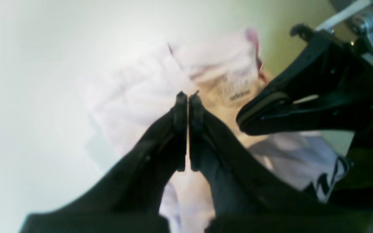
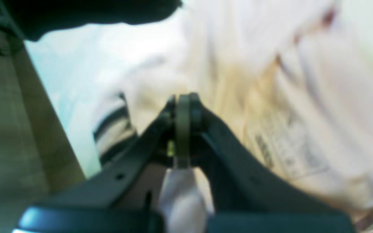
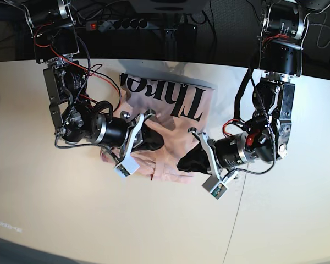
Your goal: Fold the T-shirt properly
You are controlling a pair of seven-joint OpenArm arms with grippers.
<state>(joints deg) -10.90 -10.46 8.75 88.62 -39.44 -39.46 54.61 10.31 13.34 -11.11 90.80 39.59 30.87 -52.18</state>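
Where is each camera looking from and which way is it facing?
Left wrist: on the left arm, looking past its shut hand down at the pink T-shirt; the other arm's black hand pokes in from the right.
Right wrist: on the right arm, looking past its own shut hand at the shirt close up, blurry; a black piece of the robot crosses the top left.
Base: facing the robot from across the table, looking down; both arms and hands show over the shirt.
Shared: both wrist views show the shirt and table.
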